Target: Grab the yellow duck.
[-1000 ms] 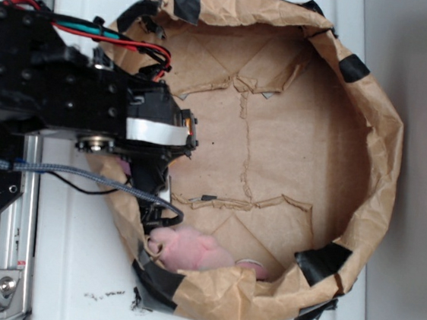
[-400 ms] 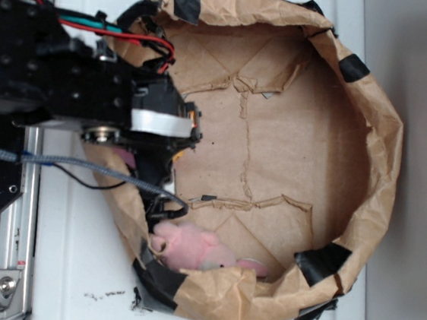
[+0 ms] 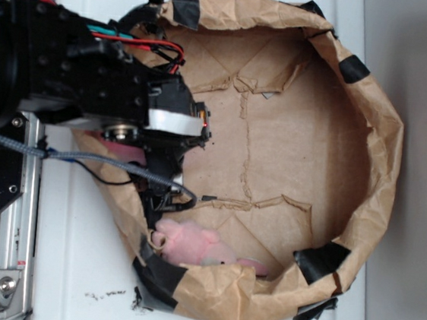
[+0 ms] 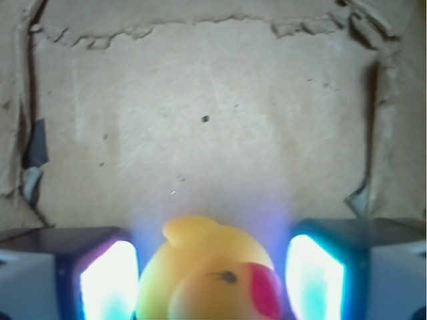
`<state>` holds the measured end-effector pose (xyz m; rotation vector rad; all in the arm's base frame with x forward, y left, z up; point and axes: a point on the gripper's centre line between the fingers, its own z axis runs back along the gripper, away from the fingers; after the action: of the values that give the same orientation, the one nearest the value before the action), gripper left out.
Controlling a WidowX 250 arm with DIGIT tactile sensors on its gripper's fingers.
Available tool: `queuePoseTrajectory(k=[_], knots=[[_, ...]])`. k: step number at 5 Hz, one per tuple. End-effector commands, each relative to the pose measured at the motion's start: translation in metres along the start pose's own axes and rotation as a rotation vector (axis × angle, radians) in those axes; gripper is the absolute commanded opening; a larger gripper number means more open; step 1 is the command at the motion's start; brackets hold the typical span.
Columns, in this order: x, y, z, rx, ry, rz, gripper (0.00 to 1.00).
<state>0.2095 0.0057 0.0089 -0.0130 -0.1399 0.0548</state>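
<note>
**Duck held by the fingers, lift beginning**

Wrist view: the small bright-yellow rubber duck with the orange-red beak [image 4: 208, 273] sits low in the frame, directly between the two gripper fingers [image 4: 107, 280], which glow white-blue from glare. The gripper [image 4: 210, 283] is closed on the duck, a finger on each side. The duck fills the gap between the pads, though glare blurs their edges. Judged from this, the approach, alignment and closing are done, and the lift is beginning. The duck's lower body is cut off by the frame edge, so its footing on the brown cardboard floor [image 4: 220, 120] cannot be checked.

Exterior view: the black robot arm with red and green wires [image 3: 91, 86] reaches over the left rim of the round brown-paper basin patched with black tape [image 3: 383, 147]. The duck is not visible here; the arm's wrist and cable cover the spot where it must lie, near the left wall. The fingers are likewise hidden, so their spread cannot be read from this side. A pink plush animal [image 3: 189, 245] lies against the lower wall, just beside the arm's tip, partly tucked under the paper fold.
</note>
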Motion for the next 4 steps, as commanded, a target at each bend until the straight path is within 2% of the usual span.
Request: queuePoseTrajectory(k=[1, 2, 3, 4], knots=[[-0.001, 0.005, 0.027, 0.022, -0.064, -0.003, 0.0], [0.03, 0.017, 0.073, 0.033, -0.162, 0.007, 0.0], [0.059, 0.018, 0.099, 0.031, -0.121, 0.052, 0.0], [0.074, 0.008, 0.1, 0.069, -0.066, 0.039, 0.0]])
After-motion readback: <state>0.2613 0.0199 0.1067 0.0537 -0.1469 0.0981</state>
